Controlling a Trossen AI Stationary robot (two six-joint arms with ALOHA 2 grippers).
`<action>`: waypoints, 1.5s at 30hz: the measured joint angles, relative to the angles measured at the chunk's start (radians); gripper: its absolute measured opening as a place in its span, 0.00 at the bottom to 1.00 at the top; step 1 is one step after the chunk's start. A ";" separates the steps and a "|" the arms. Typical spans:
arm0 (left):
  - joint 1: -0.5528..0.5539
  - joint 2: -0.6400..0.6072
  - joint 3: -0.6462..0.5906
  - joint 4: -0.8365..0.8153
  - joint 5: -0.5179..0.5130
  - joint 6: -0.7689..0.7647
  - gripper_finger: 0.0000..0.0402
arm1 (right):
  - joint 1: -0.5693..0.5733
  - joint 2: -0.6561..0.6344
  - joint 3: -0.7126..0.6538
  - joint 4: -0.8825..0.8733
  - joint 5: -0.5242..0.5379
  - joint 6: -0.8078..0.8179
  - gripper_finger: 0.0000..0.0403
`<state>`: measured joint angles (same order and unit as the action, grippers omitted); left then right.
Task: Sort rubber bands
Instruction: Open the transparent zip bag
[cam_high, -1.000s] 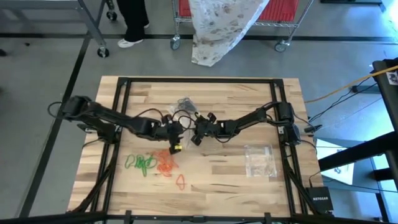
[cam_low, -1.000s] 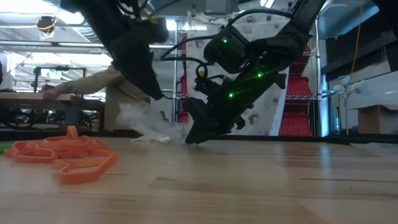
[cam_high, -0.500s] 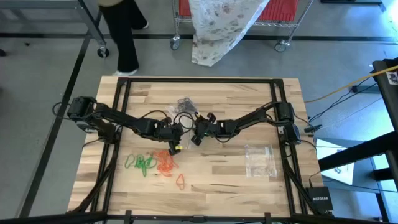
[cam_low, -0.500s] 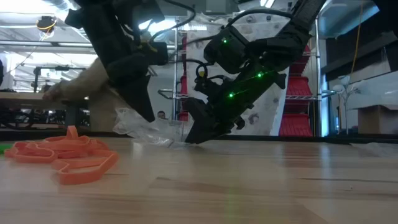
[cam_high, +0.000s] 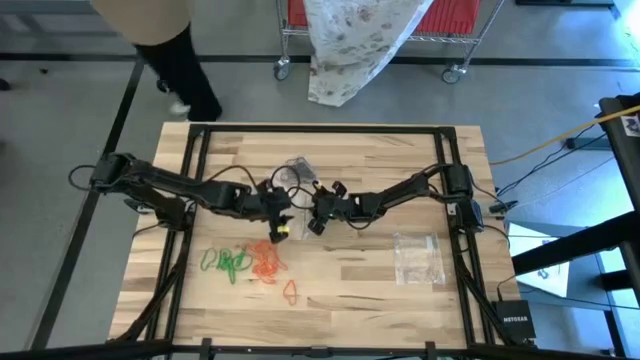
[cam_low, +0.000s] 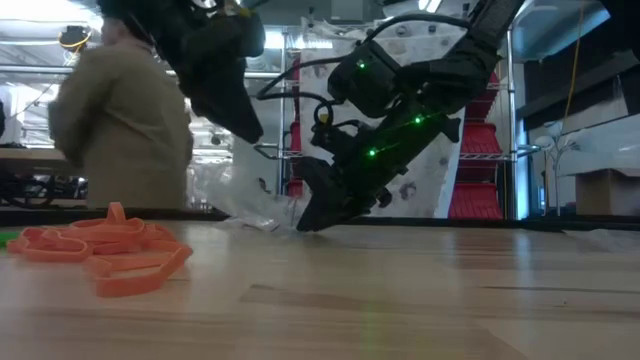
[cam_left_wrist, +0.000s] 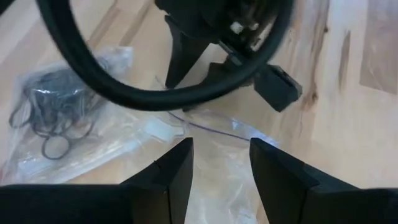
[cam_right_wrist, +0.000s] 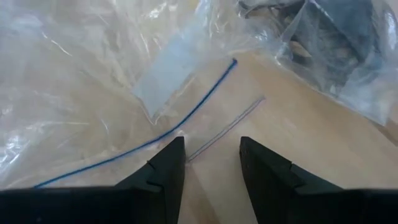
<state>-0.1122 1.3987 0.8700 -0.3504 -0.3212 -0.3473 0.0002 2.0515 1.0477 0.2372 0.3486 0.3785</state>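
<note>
Currently both grippers, left (cam_left_wrist: 219, 165) and right (cam_right_wrist: 211, 163), hover open over the clear bag (cam_right_wrist: 74, 87). Black rubber bands (cam_left_wrist: 53, 115) sit in another bag beside it; orange (cam_high: 266, 262) and green (cam_high: 226, 262) piles lie nearby. Risk: pinching film only, dragging the bag.

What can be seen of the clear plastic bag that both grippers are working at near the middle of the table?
The clear plastic bag is thin, wrinkled and see-through, lying mostly flat on the wooden table. A blue line and a clear strip mark its zip edge. Black rubber bands sit bunched in another bag beside it. The left gripper and right gripper both stand open just over it, facing each other; neither clearly pinches it.
</note>
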 joint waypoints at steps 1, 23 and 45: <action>0.005 0.000 0.000 -0.001 0.000 0.000 0.37 | 0.000 -0.003 0.000 0.000 0.000 -0.010 0.36; 0.038 0.063 0.000 0.053 0.115 0.042 0.37 | 0.137 -0.223 -0.038 -0.128 0.318 -0.167 0.36; 0.123 0.296 0.000 0.170 0.163 0.174 0.37 | 0.135 -0.222 -0.160 -0.051 0.461 -0.016 0.36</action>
<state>0.0105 1.6948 0.8700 -0.1807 -0.1582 -0.1735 0.1352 1.8297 0.8879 0.1860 0.8093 0.3622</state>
